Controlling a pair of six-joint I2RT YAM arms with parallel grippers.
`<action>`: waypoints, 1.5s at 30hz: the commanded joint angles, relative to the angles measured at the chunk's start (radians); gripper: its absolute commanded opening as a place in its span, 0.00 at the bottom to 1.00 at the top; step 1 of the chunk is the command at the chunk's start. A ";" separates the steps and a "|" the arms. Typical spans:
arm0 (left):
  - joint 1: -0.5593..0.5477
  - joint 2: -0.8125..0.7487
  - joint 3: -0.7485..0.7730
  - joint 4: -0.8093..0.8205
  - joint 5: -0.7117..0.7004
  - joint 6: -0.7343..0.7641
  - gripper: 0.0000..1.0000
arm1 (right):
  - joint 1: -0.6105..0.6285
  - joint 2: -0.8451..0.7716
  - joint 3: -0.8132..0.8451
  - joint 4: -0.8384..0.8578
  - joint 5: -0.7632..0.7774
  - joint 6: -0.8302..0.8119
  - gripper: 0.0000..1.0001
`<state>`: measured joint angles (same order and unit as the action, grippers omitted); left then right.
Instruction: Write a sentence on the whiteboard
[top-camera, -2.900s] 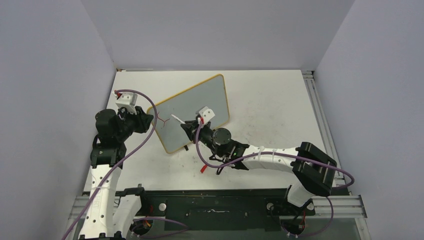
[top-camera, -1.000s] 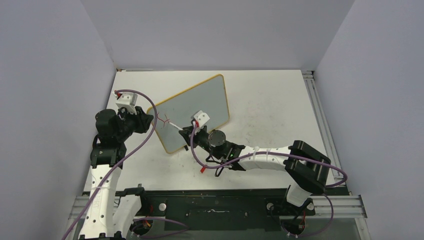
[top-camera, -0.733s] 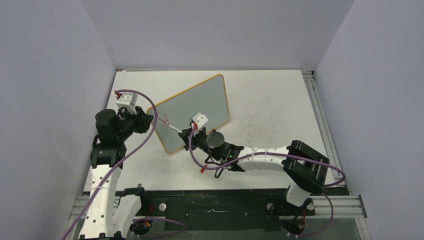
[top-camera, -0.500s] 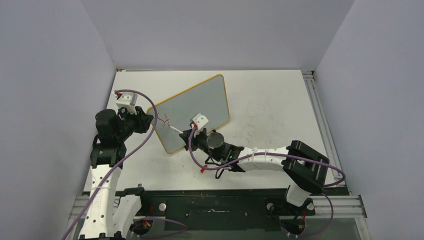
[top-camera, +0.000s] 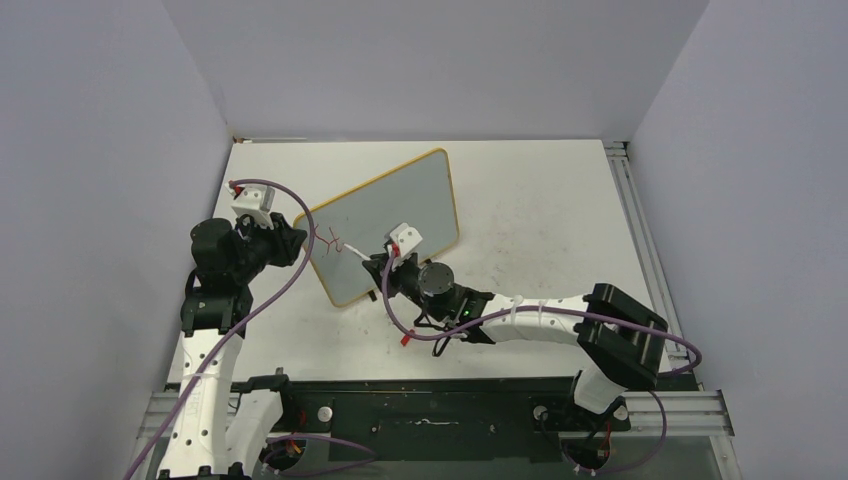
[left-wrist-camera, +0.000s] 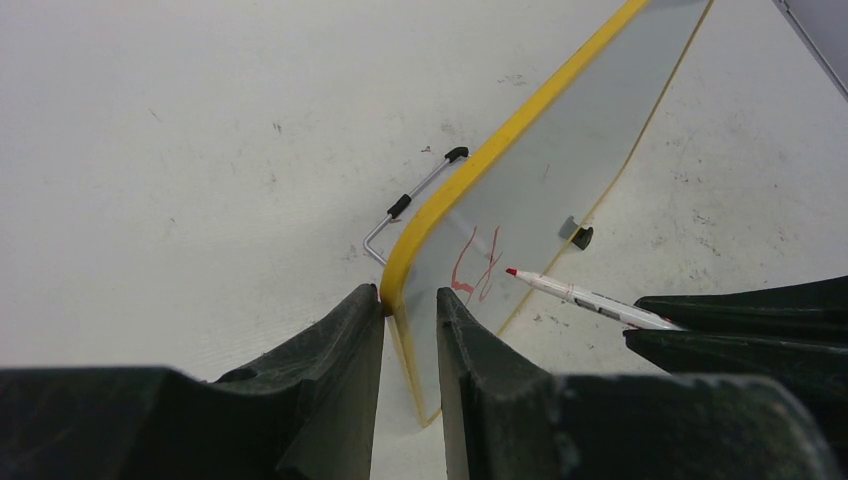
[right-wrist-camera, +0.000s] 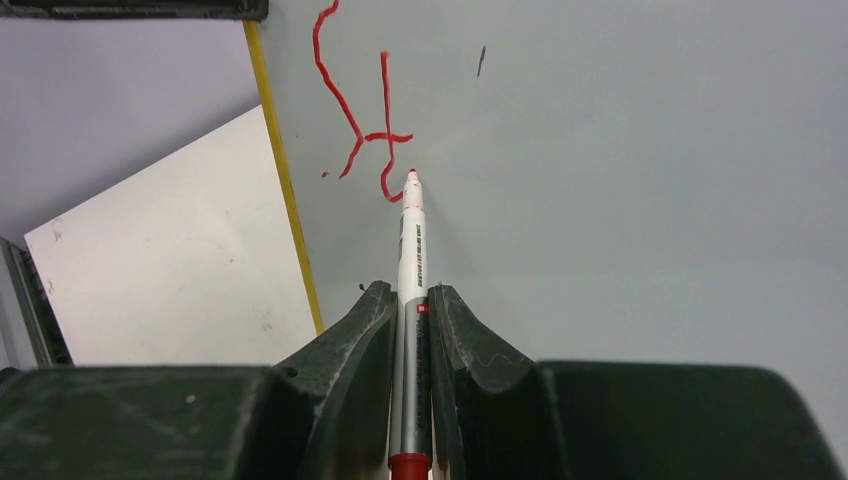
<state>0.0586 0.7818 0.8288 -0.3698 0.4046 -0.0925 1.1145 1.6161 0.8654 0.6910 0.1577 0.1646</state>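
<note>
Whiteboard (top-camera: 400, 205) is standing propped at a slant on the worktop (top-camera: 540, 210), a little left of the middle, with its wire stand (left-wrist-camera: 410, 200) poking out behind it. The left arm's jaws are sitting narrow, pinching the yellow frame (left-wrist-camera: 500, 150) at the board's upper left corner, one finger on each side of the edge. The right arm's jaws are clamping a marker (right-wrist-camera: 411, 250) by its white barrel, with the barrel running straight out between the fingers toward the pale grey face of the whiteboard. Red strokes (right-wrist-camera: 365, 120) are showing on that face close to the gripped corner: two thin, uneven letters reading roughly "St". The marker's red tip is sitting just beside the lower curl of the second letter; whether it is touching the surface cannot be told. In the left wrist view, the marker (left-wrist-camera: 585, 297) is coming in from the right, its tip just beside the red strokes (left-wrist-camera: 478, 268).
</note>
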 joint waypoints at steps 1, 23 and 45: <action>-0.003 -0.013 0.007 0.019 0.022 0.002 0.24 | 0.010 -0.077 -0.007 0.041 0.032 -0.024 0.05; -0.004 -0.013 0.007 0.019 0.023 0.002 0.24 | 0.005 -0.008 0.034 0.038 0.028 -0.042 0.05; -0.005 -0.013 0.007 0.019 0.024 0.002 0.24 | -0.002 -0.025 0.015 0.058 0.091 -0.049 0.05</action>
<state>0.0586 0.7815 0.8288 -0.3698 0.4042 -0.0925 1.1145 1.6157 0.8654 0.6945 0.2104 0.1307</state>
